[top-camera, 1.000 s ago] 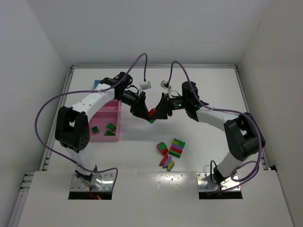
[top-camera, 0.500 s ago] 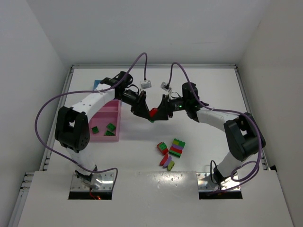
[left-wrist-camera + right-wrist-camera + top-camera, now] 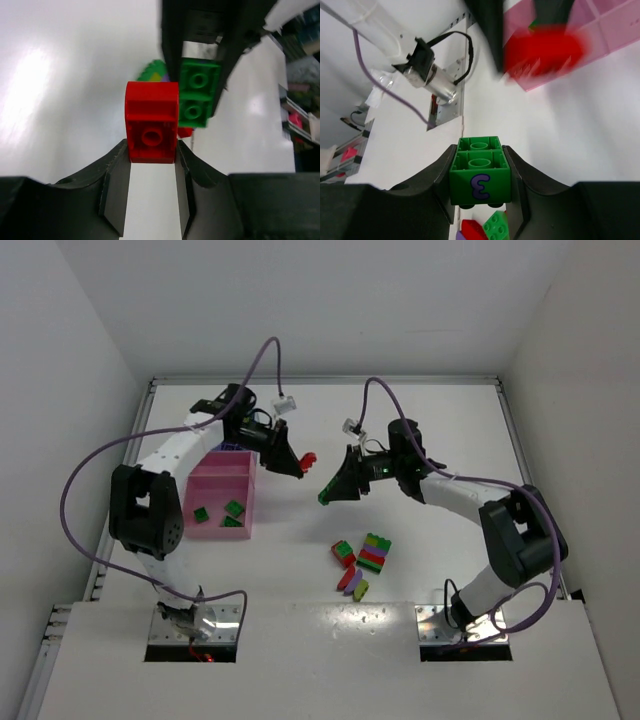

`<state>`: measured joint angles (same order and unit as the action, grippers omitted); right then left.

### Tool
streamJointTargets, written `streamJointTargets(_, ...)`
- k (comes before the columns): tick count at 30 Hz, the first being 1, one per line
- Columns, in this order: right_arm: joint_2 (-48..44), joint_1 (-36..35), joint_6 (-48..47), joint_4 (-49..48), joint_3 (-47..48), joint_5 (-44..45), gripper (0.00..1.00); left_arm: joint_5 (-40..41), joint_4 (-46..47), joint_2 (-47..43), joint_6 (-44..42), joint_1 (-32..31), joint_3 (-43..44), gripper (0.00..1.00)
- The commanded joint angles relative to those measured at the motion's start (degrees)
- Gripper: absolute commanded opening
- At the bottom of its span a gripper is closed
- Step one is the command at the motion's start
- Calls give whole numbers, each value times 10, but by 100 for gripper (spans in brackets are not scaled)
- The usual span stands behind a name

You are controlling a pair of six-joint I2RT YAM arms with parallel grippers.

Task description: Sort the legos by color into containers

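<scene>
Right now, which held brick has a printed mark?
The green brick in the right gripper, showing a purple 3; the red brick in the left gripper shows none.

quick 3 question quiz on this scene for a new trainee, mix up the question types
1. True or false: the left gripper is empty.
2. Multiple choice: what holds the green brick? A the left gripper, B the right gripper, C neither.
3. Fill in: the loose bricks in the pink tray are all ____.

Key
1. False: it grips the red brick.
2. B.
3. Green.
</scene>
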<state>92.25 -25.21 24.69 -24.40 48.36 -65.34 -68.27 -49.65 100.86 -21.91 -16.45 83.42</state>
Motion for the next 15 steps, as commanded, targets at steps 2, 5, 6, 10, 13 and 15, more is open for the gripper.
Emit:
streamJointTargets(2, -29, 2, -49, 14, -7, -40, 0, 1, 21, -23, -6, 55, 21, 12)
streamJointTargets(5, -29, 2, -63, 27, -12, -40, 0, 1, 21, -23, -6, 68, 21, 12)
streamJointTargets(6, -29, 2, -63, 27, -12, -40, 0, 1, 21, -23, -6, 68, 21, 12)
streamJointTargets(10, -34, 7, -78, 46, -12, -29, 0, 58, 36, -46, 7, 94, -1, 12)
streamJointTargets(13, -39, 12, -94, 61, -12, -18, 0, 171, 120, -91, 84, 122, -50, 9)
streamJointTargets(15, -39, 12, -94, 67, -12, -18, 0, 239, 158, -120, 125, 134, -93, 9)
